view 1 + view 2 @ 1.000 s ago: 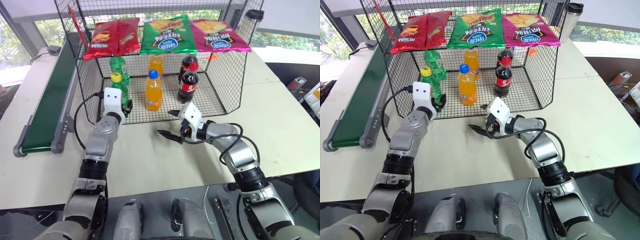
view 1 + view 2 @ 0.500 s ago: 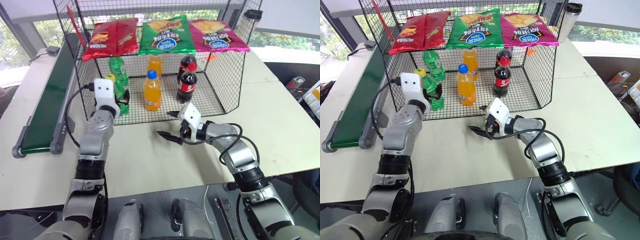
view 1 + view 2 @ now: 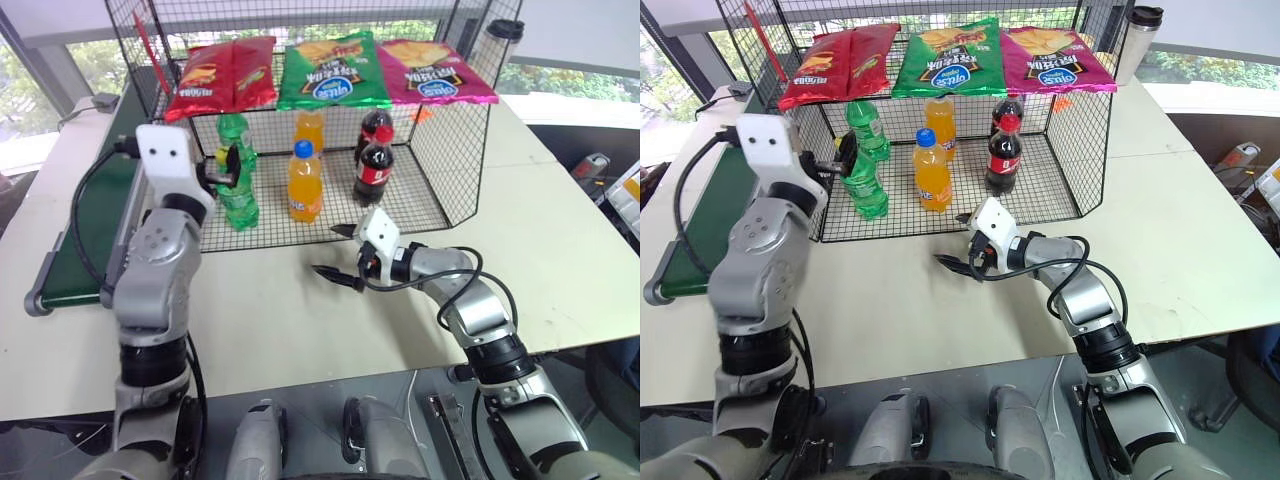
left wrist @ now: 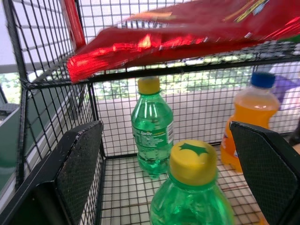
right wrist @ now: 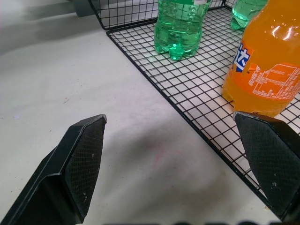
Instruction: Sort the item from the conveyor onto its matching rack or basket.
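Left wrist view looks past the left gripper (image 4: 168, 154), its fingers spread wide and holding nothing, at the yellow-capped green bottle (image 3: 237, 190) standing upright on the grid floor of the black wire cage (image 3: 455, 170), near the cage's front left corner. A second green bottle (image 3: 236, 130) stands behind it, an orange bottle (image 3: 304, 183) beside it. The right gripper (image 3: 340, 252) hangs open over the table (image 3: 560, 250), just off the cage's front edge. The conveyor (image 3: 90, 215) runs along the table's left edge.
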Controlling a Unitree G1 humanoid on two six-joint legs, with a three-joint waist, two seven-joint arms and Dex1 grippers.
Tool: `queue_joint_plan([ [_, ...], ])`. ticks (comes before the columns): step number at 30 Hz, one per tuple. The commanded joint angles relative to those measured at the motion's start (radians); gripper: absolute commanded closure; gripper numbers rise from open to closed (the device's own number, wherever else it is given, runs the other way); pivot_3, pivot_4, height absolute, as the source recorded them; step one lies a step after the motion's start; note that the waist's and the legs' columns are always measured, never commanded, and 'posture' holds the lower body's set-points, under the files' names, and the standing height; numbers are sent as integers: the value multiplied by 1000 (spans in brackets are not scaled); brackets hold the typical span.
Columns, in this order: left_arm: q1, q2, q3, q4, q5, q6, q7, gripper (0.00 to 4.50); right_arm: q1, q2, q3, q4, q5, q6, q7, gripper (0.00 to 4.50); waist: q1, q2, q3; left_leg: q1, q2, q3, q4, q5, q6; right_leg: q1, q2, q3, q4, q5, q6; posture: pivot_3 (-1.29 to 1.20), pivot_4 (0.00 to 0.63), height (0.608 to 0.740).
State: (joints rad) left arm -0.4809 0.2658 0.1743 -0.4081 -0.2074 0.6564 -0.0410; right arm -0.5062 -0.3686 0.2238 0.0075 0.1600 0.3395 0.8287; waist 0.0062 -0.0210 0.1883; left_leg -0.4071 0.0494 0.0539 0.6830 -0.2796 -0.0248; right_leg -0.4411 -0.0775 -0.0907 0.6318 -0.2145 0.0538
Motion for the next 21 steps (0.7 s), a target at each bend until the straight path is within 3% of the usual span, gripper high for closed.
queue_joint_plan([
  [1,65,18,29,-141,-30,55,-19,29,-6,3,-6,-22,11,-10,5,0,1,0,0,0,0,0,0,0,0,0,0,0,0,0,0,0,150,740],
  [9,373,-17,77,-315,-93,153,-27,29,-5,8,-9,-27,21,-9,14,0,7,0,0,1,0,-1,0,0,0,1,0,0,0,0,0,0,150,740],
  [14,535,-33,38,-343,-78,117,-36,29,-11,17,-10,-13,23,-13,9,0,5,0,0,1,0,-1,1,0,0,1,0,0,0,0,-1,0,150,740],
  [21,605,-47,22,-341,-69,73,-40,29,-7,16,-10,-15,25,-15,15,0,6,0,0,1,0,-1,1,0,0,0,0,0,0,-1,-2,0,150,740],
])
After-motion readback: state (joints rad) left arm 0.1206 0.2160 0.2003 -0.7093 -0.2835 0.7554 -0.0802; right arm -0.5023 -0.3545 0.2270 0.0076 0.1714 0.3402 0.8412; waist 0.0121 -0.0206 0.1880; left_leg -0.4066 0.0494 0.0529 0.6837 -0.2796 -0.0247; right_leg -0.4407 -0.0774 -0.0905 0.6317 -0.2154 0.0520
